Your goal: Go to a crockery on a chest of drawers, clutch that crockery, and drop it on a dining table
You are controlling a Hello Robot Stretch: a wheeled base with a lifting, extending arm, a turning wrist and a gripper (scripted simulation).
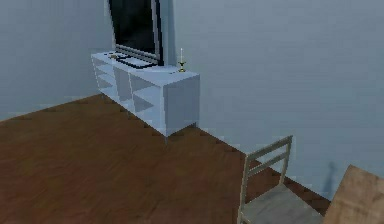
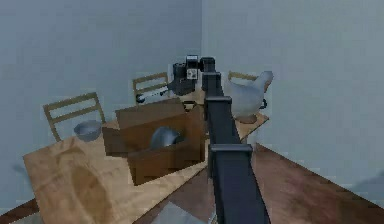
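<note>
Sideways, we look across the wooden dining table [image 2: 60, 175], and our dark arm [image 2: 228, 150] reaches out over its right-hand part. At the arm's far end the gripper [image 2: 188, 78] is a dark lump with table clutter at and behind it, so we cannot tell whether it holds anything or what state its fingers are in.

Just right of the arm's end, a white jug-like vessel [image 2: 250, 97] shows at the table's far right corner. It rests on the tabletop. An open cardboard box [image 2: 140, 150] lies on the table just left of the arm, with a grey rounded thing [image 2: 165, 138] inside it. A grey bowl [image 2: 88, 129] sits on the tabletop toward the far left, well apart from the gripper. Which of these is the crockery we cannot say.

Wooden chairs stand along the table's far side, among them a left chair [image 2: 72, 108] and a middle chair [image 2: 150, 85].

Ahead, a white shelf unit [image 1: 170, 100] stands against the grey wall, carrying a television [image 1: 135, 28] and a small pale candle-like thing [image 1: 182, 66] at its right end. Nearer, at the lower right, we see another wooden chair [image 1: 268, 175] beside a tabletop corner [image 1: 362, 200].
</note>
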